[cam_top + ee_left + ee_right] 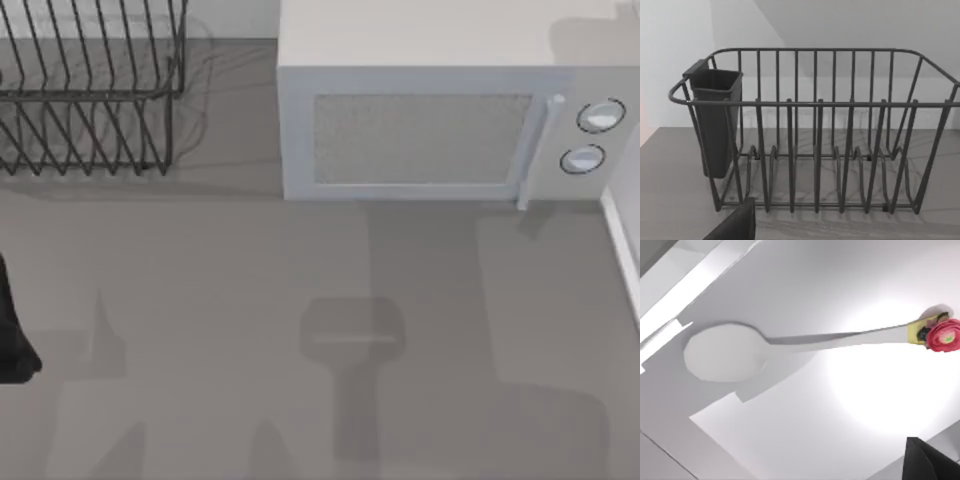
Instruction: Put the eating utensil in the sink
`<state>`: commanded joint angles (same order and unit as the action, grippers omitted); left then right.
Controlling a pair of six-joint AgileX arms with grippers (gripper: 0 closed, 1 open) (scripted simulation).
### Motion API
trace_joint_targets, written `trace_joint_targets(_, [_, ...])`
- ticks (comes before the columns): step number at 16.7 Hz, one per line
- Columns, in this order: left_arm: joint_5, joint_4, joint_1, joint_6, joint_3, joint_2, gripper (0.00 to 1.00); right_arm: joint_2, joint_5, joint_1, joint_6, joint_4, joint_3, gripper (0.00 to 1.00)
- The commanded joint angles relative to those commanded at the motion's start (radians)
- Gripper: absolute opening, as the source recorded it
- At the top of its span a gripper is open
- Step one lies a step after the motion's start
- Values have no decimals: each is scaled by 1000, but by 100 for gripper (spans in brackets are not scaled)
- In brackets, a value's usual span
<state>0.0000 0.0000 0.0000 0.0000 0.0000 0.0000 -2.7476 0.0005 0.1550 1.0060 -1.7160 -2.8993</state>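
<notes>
Spoon point(725, 352) lying flat on a white surface, rounded bowl one end, pink flower point(942, 336) at the handle's tip. On grey bench point(200, 300): microwave point(440, 110) back right, wire dish rack point(90, 90) back left with dark cutlery cup point(715, 120); broad open middle. Right tool point(932, 460) apart from spoon, nearer the handle; apart or together, cannot tell. Left tool point(732, 225) facing the rack, likewise cannot tell.

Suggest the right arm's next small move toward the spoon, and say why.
Probably ease the right claw down over the middle of the spoon handle. In the right wrist view the spoon lies flat and free on a white surface, and the claw is off to one side, apart from it. The left arm sits at the table's left edge.
</notes>
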Motion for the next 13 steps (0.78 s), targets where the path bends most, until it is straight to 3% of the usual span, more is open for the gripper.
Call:
trace_joint_targets(7, [0,0,0,0,0,0,100,7,0,6,-1,14,17,0])
trace_joint_targets(13, [0,0,0,0,0,0,100,89,-1,0,-1,192,299,0])
